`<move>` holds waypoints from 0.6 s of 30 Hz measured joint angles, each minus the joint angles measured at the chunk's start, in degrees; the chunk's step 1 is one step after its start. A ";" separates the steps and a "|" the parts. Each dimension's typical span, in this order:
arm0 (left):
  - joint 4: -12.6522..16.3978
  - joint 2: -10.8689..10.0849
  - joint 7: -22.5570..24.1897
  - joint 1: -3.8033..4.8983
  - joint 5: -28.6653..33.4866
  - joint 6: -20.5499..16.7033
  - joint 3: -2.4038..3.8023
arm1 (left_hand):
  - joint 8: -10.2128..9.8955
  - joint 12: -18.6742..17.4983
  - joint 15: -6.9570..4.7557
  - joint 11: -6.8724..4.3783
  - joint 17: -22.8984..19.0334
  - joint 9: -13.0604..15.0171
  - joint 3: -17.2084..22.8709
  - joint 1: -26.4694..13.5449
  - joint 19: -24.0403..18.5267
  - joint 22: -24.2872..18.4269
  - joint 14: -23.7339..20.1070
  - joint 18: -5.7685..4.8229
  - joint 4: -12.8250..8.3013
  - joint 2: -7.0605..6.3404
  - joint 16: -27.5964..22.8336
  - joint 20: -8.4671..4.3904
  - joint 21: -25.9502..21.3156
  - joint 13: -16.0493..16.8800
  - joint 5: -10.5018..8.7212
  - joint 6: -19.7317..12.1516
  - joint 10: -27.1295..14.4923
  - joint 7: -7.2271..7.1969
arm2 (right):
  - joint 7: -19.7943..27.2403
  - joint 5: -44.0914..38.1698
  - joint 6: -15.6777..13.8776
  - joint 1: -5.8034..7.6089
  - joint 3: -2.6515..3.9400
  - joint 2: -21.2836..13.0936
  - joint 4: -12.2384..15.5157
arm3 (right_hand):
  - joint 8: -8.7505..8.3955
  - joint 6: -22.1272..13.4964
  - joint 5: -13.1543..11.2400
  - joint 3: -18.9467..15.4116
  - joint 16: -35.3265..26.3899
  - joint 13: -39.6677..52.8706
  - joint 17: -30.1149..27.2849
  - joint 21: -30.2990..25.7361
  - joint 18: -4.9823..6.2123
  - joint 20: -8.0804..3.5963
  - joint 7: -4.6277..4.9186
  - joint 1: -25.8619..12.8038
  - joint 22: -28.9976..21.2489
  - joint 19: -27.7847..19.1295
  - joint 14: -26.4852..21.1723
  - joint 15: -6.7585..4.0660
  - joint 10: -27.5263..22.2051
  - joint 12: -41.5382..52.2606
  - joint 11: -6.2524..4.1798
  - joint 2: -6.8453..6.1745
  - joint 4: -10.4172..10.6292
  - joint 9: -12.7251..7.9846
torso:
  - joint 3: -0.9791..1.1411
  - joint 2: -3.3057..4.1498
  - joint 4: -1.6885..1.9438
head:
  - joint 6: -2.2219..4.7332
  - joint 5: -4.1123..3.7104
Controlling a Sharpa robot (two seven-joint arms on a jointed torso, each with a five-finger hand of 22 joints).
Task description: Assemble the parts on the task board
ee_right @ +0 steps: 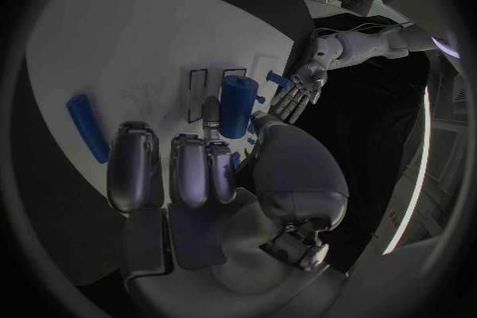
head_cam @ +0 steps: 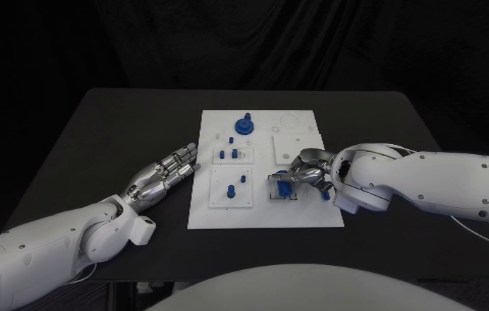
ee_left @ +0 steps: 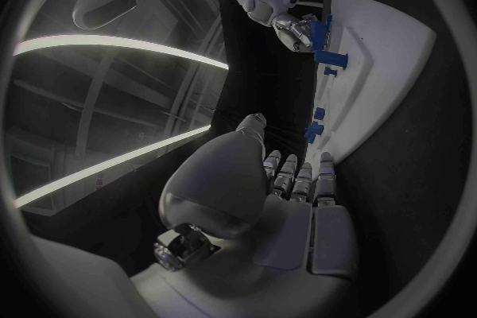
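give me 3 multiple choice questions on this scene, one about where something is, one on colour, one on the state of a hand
1. Where is the left hand?
A. over the task board's far edge
B. beside the task board's left edge, over the black table
C. on the right arm

2. What colour are the parts on the task board?
A. red
B. green
C. blue

3. What is the right hand doing?
A. pinching a blue cylinder over the board
B. lying flat and empty on the table
C. gripping the board's edge

Answers:
1 B, the head view shows it just off the board's left side.
2 C, every piece, such as the round part, is blue.
3 A, the right wrist view shows its fingers on the cylinder.
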 measured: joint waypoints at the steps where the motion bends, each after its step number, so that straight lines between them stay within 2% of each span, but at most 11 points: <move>1: -0.02 0.02 0.00 -0.01 0.00 0.01 0.00 | 0.00 0.00 0.00 0.00 0.00 0.00 0.00 0.00 0.00 0.00 0.00 0.00 0.00 0.00 0.00 0.00 0.00 0.00 0.00 0.00 0.00 0.00 | -0.02 -0.05 0.06 -0.01 0.00 0.04 -0.03 | -0.07 -0.13 0.07 -0.80 0.00 0.00 -0.10 0.00 0.00 0.00 0.13 -0.95 0.00 0.00 0.00 0.00 0.00 0.00 0.00 -0.26 -0.02 -0.04 | 0.00 -0.01 0.00 | 0.00 0.03; 4: -0.10 0.07 0.00 -0.03 0.00 0.05 0.00 | 0.00 0.00 0.00 0.00 0.00 0.00 0.00 0.00 0.00 0.00 0.00 0.00 0.00 0.00 0.00 0.00 0.00 0.00 0.00 0.00 0.00 0.00 | -0.04 -0.20 0.33 -0.04 0.01 0.21 -0.12 | -0.38 -0.13 0.50 -2.58 0.00 0.00 -0.10 0.00 0.00 0.00 0.13 -1.56 0.00 0.00 0.00 0.00 0.00 0.00 0.00 -0.82 -0.04 -0.13 | 0.00 -0.04 0.01 | 0.00 0.12; 12: -0.22 0.21 0.06 -0.19 0.01 0.17 0.02 | 0.00 0.00 0.00 0.00 0.02 0.00 0.00 0.00 0.00 0.00 0.00 0.00 0.00 0.00 0.00 -0.01 0.00 0.00 0.00 -0.21 0.00 0.21 | -0.03 -0.43 0.79 -0.13 0.01 0.34 -0.25 | -0.72 -0.13 -4.91 -7.12 0.03 0.00 -0.10 -0.23 0.01 0.00 0.13 -2.74 0.00 0.00 0.00 0.00 0.00 0.00 0.00 -0.33 -0.03 -0.49 | 0.01 -0.10 0.01 | 0.00 0.35; 14: -0.24 0.21 0.08 -0.20 0.01 0.21 0.02 | 0.00 0.00 0.00 0.00 0.02 0.00 0.00 0.00 0.00 -0.08 0.00 0.00 0.00 0.00 0.00 -0.01 0.00 0.00 0.00 0.10 0.00 0.52 | 0.00 -0.46 0.79 -0.14 0.01 0.30 -0.26 | -0.72 -0.13 -6.16 -8.12 0.04 0.00 -0.10 -0.23 0.00 0.00 0.13 -3.12 0.00 0.00 -0.05 0.36 0.16 0.00 0.16 0.05 -0.02 -0.56 | 0.01 -0.10 0.01 | 0.00 0.36; 18: -0.26 0.21 0.11 -0.24 0.01 0.30 0.03 | 0.00 0.00 0.00 0.00 0.02 0.00 0.00 0.00 0.01 -0.09 0.00 0.00 0.00 0.00 0.00 -0.01 0.00 0.00 0.00 0.10 0.00 0.52 | 0.18 -0.52 0.52 -0.15 0.01 -0.02 -0.19 | -0.72 -0.13 -6.82 -8.64 0.04 -0.01 0.04 -0.23 0.00 0.00 0.13 -3.31 0.00 0.00 -0.05 0.36 0.21 0.00 0.20 0.29 -0.13 -0.56 | 0.02 -0.10 0.01 | 0.00 0.45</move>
